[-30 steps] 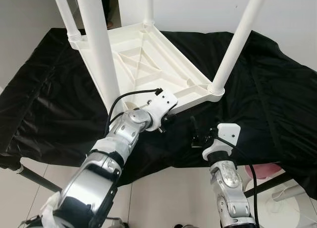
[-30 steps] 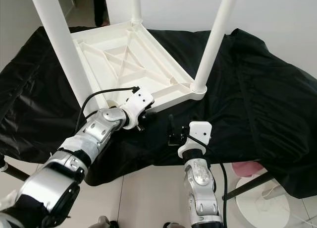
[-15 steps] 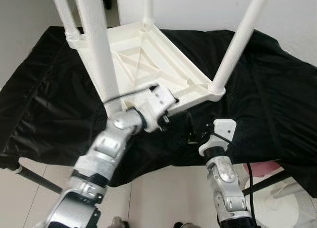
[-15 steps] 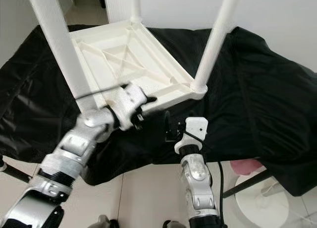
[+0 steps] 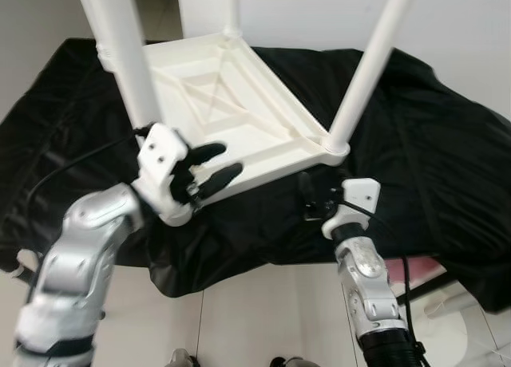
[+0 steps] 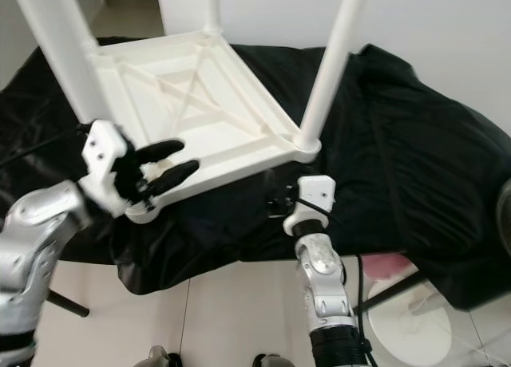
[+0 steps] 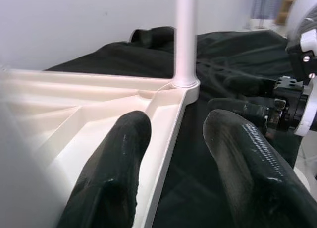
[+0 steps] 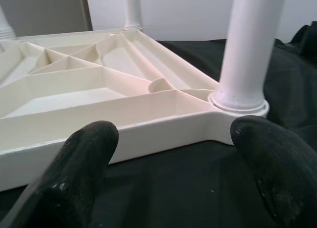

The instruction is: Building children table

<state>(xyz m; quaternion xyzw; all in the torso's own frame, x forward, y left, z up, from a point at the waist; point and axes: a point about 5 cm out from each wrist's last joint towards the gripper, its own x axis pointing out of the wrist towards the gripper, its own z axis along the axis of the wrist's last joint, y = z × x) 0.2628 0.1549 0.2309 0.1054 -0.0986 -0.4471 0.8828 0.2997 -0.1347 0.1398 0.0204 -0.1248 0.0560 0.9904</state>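
A wrinkled, glossy black cloth (image 5: 431,144) drapes a work surface across the scene, its near edge hanging over pale, glossy floor tiles (image 5: 263,319) with thin grout lines. A plain white wall (image 5: 471,32) rises at the far right. Near right, a dark metal leg (image 6: 383,291) slants down beside a round white base (image 6: 407,331) and something pink (image 6: 383,265). Even daylight lights the room.
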